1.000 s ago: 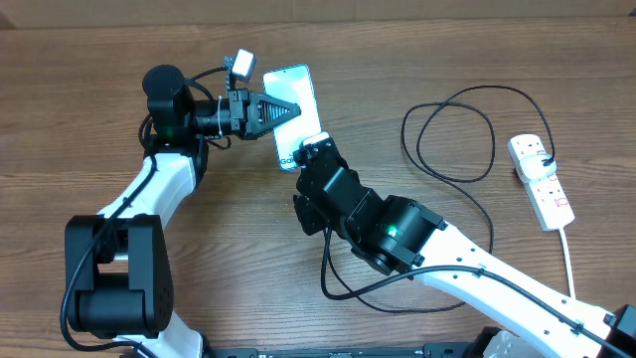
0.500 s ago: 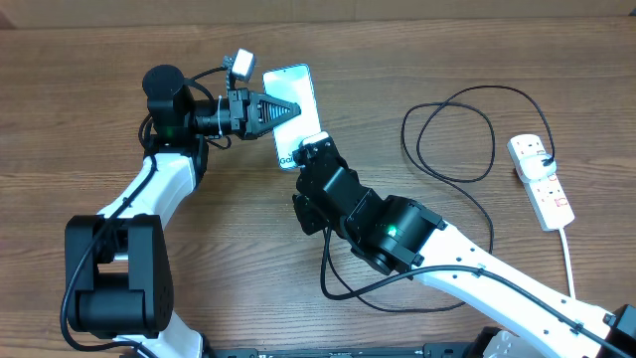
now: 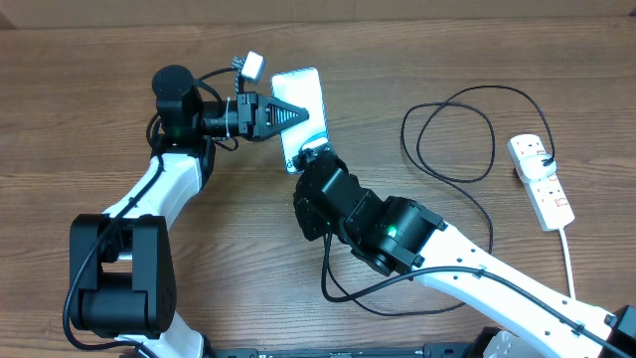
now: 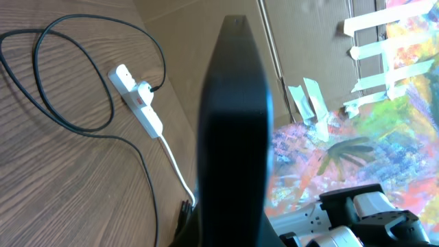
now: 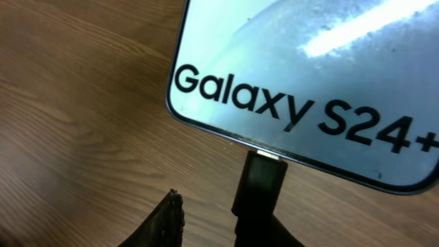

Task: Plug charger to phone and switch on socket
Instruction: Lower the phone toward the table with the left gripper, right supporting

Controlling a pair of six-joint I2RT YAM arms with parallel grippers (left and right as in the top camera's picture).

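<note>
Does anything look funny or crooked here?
Yes. The charger connector sits at the bottom edge of the phone, but a sliver of silver metal shows between them, so it may not be pushed all the way in. The phone also is held slanted above the table.

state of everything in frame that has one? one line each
phone: screen shows "Galaxy S24+", held by the left gripper
left gripper: shut on phone
right gripper: open, one finger clear of the charger tip
charger: tip at the phone's bottom port, some metal showing; far end plugged into socket
socket: charger plugged in; switch position too small to tell
</note>
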